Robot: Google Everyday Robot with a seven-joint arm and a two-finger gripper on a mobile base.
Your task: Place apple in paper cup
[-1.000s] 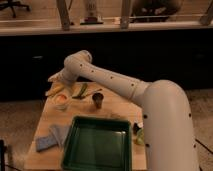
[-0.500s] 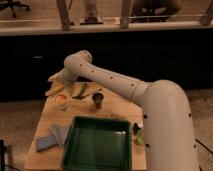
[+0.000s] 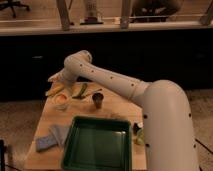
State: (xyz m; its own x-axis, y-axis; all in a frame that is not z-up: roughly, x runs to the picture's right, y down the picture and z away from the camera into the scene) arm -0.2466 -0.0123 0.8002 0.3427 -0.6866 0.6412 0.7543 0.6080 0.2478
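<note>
The paper cup [image 3: 61,103] is short and white and stands at the far left of the wooden table [image 3: 117,107]. An orange-yellow round shape, the apple [image 3: 61,99], shows inside the cup's mouth. My gripper [image 3: 54,78] is at the end of the white arm [image 3: 105,80], above and slightly behind the cup, over the table's far left corner. It is apart from the cup.
A long yellow banana-like item [image 3: 54,90] lies behind the cup. A green vegetable [image 3: 80,91] and a small dark brown cup [image 3: 97,101] are to the cup's right. A green tray [image 3: 97,145] sits at the front, with a grey cloth [image 3: 50,137] to its left.
</note>
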